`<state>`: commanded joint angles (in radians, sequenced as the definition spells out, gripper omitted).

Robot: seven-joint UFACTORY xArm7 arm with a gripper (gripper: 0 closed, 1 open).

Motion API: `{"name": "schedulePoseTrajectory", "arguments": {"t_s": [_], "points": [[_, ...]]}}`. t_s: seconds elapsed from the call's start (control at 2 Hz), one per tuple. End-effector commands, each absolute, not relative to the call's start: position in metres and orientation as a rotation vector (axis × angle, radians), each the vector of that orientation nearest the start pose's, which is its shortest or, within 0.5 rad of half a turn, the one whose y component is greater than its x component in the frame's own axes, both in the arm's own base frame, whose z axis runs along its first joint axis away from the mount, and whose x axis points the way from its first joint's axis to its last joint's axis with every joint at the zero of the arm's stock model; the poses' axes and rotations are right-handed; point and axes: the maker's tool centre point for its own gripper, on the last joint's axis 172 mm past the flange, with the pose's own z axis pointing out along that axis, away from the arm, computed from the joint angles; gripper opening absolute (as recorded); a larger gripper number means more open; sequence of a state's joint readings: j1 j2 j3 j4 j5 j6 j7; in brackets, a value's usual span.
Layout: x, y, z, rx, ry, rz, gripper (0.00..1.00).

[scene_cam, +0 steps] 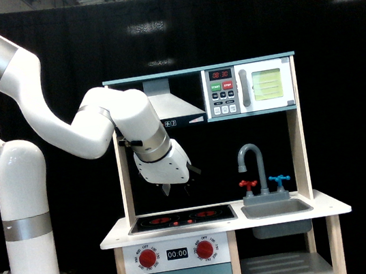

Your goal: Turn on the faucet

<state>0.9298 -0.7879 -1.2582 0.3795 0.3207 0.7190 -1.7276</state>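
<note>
- The white arm [64,127] reaches in from the exterior view's left and bends down over the toy kitchen [224,227]
- Its hand [177,187] hangs in the air above the stove top [181,218], tilted toward the exterior view's right, touching nothing
- The dark fingertips [167,189] are small against the black backdrop; how far apart they stand cannot be told, and nothing is seen held between them
- The faucet [257,171] stands at the back of the sink [276,209], on the exterior view's right half of the worktop [116,242], well apart from the hand
- Its grey gooseneck spout [246,155] rises tall and hooks over toward the exterior view's left
- A red cross-shaped handle [248,184] sits on the spout's left in the exterior view, and a blue one [280,180] on its right, both upright on the grey base
- Above the sink hangs a toy microwave [250,87], with a range hood [172,107] beside it over the stove
- Two red round knobs [148,258] sit on the front panel below the stove top, with a small clock display [177,253] between them
</note>
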Motion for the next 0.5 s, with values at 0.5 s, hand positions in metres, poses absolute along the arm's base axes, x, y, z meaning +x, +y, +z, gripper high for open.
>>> {"name": "schedulePoseTrajectory", "arguments": {"t_s": [0.5], "points": [[0.339, 0.133, 0.177, -1.56, -1.346, -1.029, 1.0]]}}
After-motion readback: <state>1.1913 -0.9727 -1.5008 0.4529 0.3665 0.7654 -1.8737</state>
